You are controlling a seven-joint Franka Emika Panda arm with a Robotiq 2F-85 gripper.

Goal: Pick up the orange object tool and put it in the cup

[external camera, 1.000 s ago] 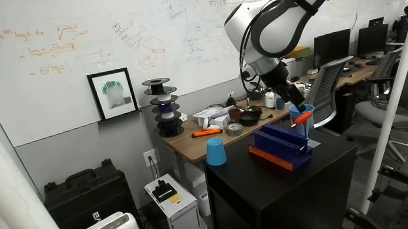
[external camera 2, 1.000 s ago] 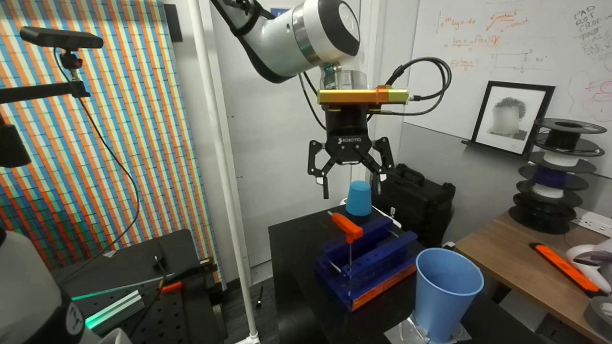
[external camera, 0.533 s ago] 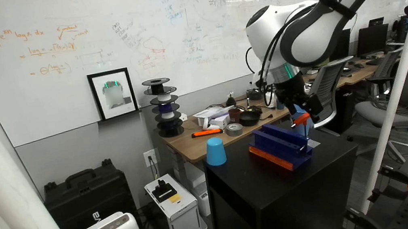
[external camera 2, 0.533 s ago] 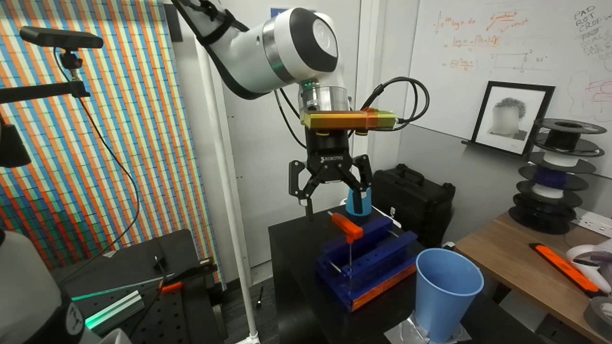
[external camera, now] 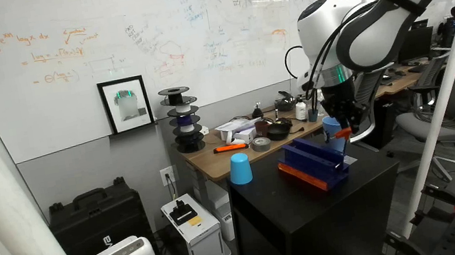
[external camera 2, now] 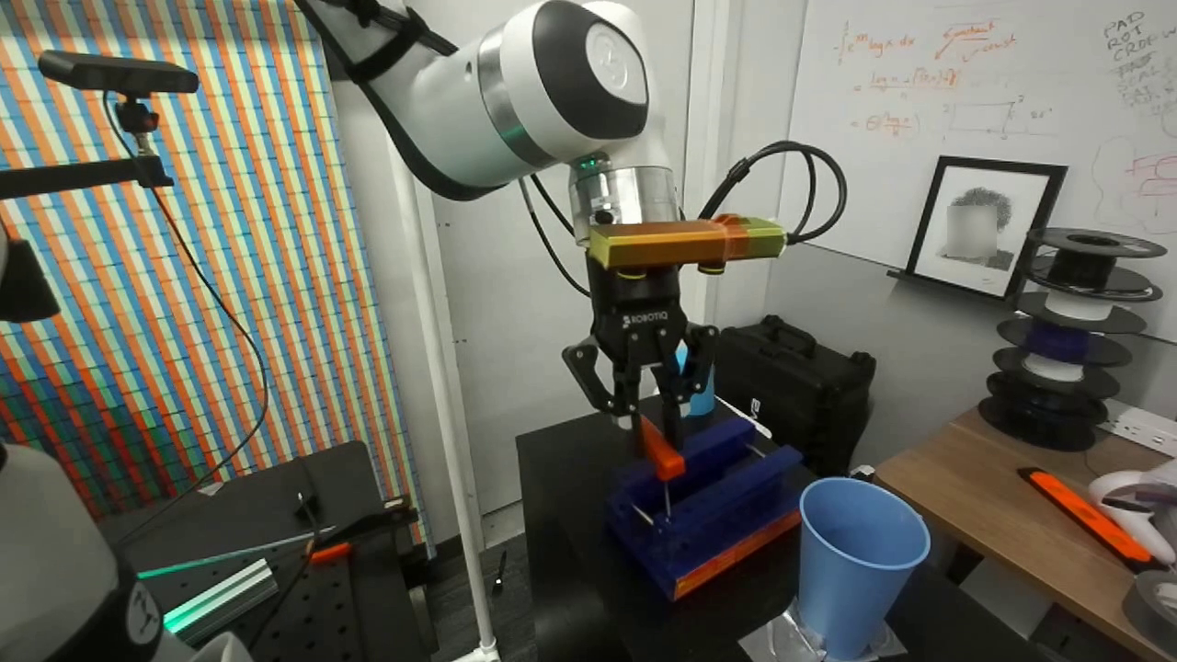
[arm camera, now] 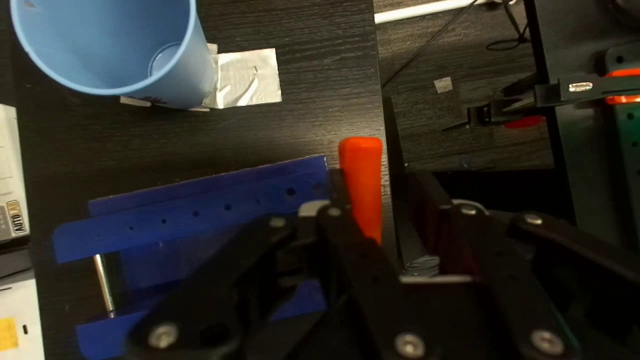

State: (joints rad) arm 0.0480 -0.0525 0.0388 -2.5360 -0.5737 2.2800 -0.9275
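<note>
- While the gripper (external camera 2: 655, 438) straddles the orange tool (arm camera: 361, 170) at one end of the blue rack (arm camera: 180, 220), step looks like the grasp; tool stands near upright there.
- Jaws narrow around it; wrist view shows a gap on one side, so no firm hold confirmed.
- Next: finish closing, lift straight up until tool clears the rack.
- Upright cup (external camera 2: 851, 593) beside the rack: likely target; get tool over its mouth, then release.
- Upturned cup (external camera: 241, 171) across the rack from it: stay off.
- Vs half a second ago: jaws drawn in from wide, tool nudged slightly; both cups unmoved.
</note>
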